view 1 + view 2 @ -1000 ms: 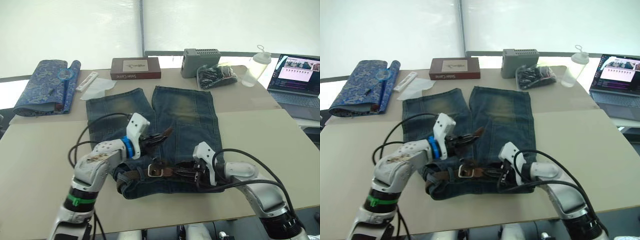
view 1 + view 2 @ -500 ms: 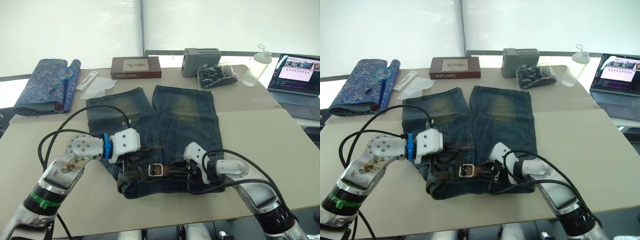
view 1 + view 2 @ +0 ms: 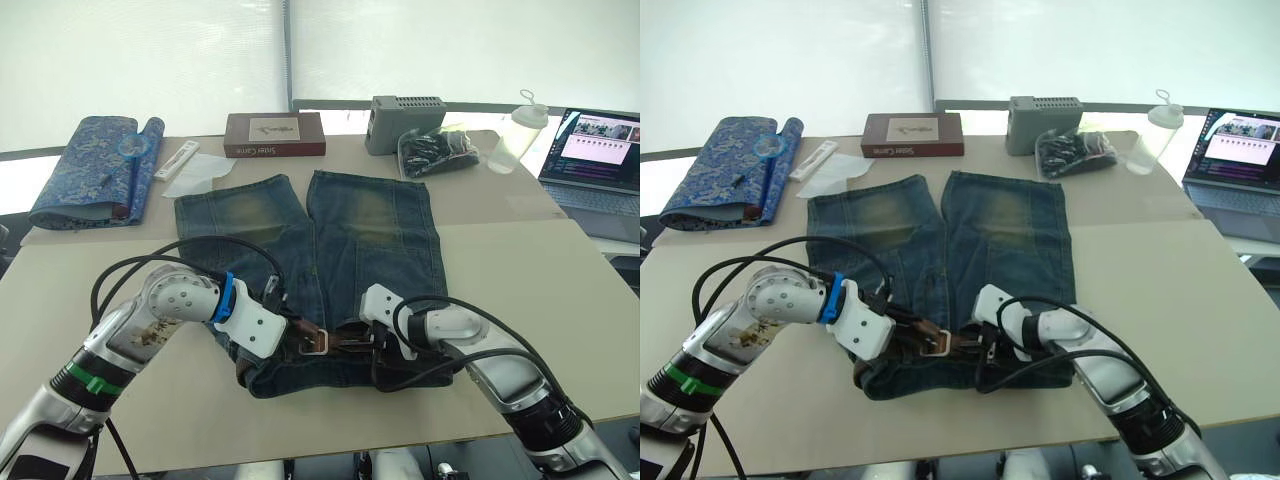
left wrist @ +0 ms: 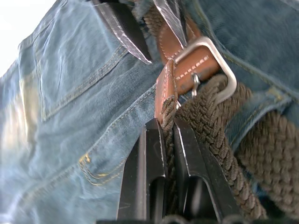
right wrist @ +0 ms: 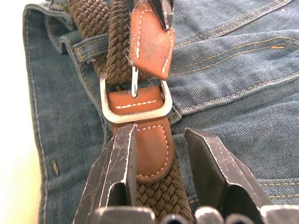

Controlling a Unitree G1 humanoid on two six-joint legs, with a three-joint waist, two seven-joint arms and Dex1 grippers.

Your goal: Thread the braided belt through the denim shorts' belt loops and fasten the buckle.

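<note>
The denim shorts (image 3: 370, 230) lie flat on the table, waistband towards me. The braided belt (image 5: 117, 42) runs along the waistband and passes under a belt loop (image 5: 89, 46). Its silver buckle (image 3: 316, 341) lies at the waistband's middle, with the prong resting on the braid inside the frame (image 5: 135, 116). My left gripper (image 4: 167, 128) is shut on the belt just behind its brown leather tip (image 4: 166, 88), right beside the buckle (image 4: 224, 60). My right gripper (image 5: 161, 140) is open, with its fingers either side of the leather strap behind the buckle.
At the table's far side are a blue patterned folded cloth (image 3: 85, 170), white paper (image 3: 195, 175), a brown box (image 3: 275, 133), a grey box (image 3: 403, 110), a black bag (image 3: 435, 150) and a clear bottle (image 3: 515, 135). A laptop (image 3: 600, 150) stands at the right.
My left gripper has come down from above the shorts to the waistband, bringing the belt tip next to the buckle. The right gripper has slid left, closer to the buckle.
</note>
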